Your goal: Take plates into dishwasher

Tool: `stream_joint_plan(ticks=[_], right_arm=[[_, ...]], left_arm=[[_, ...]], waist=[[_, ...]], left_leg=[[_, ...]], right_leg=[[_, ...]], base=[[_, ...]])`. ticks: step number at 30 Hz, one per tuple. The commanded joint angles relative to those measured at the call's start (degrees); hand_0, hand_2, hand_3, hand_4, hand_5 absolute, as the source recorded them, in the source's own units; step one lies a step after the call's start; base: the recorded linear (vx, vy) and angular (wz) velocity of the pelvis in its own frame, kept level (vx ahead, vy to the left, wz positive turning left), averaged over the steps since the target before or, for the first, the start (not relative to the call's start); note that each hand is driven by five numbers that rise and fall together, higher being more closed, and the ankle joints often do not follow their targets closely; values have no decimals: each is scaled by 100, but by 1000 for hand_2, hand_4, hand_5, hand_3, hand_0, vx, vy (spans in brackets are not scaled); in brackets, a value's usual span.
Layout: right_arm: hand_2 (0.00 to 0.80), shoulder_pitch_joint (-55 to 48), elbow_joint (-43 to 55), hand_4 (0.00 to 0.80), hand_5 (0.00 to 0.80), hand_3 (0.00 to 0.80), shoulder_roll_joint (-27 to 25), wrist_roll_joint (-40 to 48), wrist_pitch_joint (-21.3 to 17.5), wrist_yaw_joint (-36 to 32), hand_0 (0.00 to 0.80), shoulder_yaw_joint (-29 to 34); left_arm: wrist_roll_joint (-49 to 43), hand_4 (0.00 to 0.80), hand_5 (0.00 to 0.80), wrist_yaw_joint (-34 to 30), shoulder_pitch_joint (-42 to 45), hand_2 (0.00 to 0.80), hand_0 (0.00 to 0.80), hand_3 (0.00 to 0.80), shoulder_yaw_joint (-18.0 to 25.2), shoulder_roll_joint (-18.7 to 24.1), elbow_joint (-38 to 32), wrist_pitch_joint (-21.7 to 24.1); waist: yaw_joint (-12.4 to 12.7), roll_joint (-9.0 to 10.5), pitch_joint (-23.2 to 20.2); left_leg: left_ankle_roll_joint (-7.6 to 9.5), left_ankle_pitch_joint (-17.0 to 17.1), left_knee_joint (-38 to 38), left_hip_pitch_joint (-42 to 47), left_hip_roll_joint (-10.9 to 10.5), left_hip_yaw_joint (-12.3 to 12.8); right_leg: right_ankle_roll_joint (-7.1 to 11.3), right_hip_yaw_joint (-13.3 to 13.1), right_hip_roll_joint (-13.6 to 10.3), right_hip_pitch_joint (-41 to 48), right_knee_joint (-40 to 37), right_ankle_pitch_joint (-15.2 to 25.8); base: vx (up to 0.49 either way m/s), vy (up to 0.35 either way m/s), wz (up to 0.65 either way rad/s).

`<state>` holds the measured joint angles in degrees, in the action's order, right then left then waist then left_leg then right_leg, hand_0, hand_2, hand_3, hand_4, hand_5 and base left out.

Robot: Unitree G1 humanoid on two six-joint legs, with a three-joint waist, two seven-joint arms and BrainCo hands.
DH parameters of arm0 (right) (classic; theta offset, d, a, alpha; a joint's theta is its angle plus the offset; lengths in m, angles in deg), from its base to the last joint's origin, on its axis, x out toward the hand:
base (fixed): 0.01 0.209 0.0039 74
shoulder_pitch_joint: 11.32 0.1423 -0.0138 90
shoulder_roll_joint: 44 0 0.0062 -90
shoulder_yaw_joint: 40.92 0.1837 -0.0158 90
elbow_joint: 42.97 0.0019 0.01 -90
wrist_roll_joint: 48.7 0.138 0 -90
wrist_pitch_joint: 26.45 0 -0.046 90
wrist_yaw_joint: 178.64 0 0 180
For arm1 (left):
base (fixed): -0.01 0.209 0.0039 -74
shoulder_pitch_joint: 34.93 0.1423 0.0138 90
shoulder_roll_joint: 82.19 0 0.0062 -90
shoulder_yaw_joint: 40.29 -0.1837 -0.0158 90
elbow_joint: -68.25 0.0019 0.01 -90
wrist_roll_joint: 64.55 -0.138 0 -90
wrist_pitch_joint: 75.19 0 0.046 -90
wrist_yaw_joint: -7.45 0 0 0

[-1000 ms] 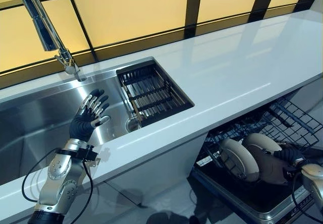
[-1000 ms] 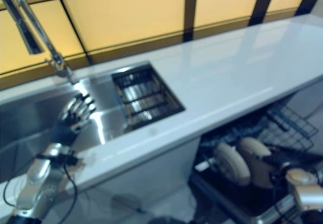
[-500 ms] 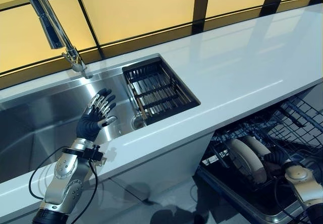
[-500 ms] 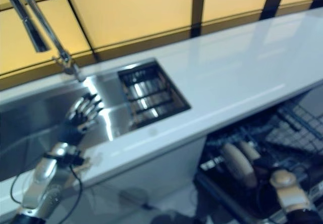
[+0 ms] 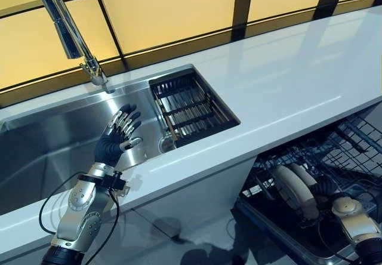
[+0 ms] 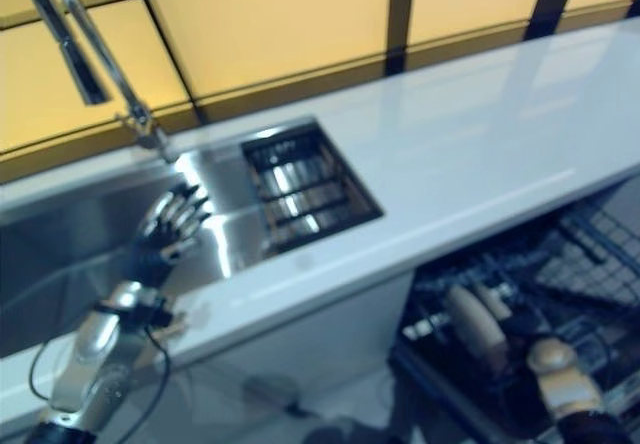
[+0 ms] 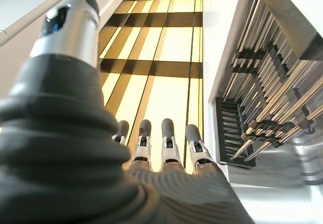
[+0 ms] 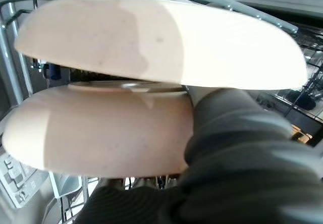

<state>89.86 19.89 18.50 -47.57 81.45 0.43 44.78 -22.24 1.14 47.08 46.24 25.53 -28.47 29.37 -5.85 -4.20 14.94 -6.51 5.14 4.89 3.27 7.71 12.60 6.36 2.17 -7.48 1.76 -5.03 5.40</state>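
While right hand [image 5: 327, 187] (fingers hidden) meets smooth round plates [image 5: 293, 188], left hand [image 5: 116, 139] splayed

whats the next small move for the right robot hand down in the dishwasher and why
Probably ease the right robot hand off the plate and draw it up out of the rack. Both plates already stand on edge side by side in the rack. Its fingers are hidden behind the plate, so check the release first.

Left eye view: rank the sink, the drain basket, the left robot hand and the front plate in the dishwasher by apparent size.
1. Sink, largest.
2. Drain basket.
3. Left robot hand and front plate: look alike here, so unranked; the plate stands edge-on and partly hidden.
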Motion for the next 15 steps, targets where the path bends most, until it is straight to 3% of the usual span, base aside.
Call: stream_joint_plan(ticks=[1, 15], right_arm=[[0, 206, 56, 0, 0, 0, 84, -55, 30, 106, 0, -318], [0, -49, 804, 0, 0, 0, -59, -401, 52, 98, 0, 165]], left_arm=[[-83, 0, 0, 12, -558, 0, 0, 0, 4, 48, -303, 222], [18, 0, 0, -30, -389, 0, 0, 0, 170, -66, -52, 22]], waist=[[55, 339, -24], [-50, 401, -103]], left_leg=[[96, -229, 11, 289, 87, -189], [107, -252, 11, 328, 102, -159]], right_leg=[[247, -65, -432, -183, 40, 337], [254, -151, -372, -160, 23, 315]], base=[[0, 0, 0], [0, 0, 0]])
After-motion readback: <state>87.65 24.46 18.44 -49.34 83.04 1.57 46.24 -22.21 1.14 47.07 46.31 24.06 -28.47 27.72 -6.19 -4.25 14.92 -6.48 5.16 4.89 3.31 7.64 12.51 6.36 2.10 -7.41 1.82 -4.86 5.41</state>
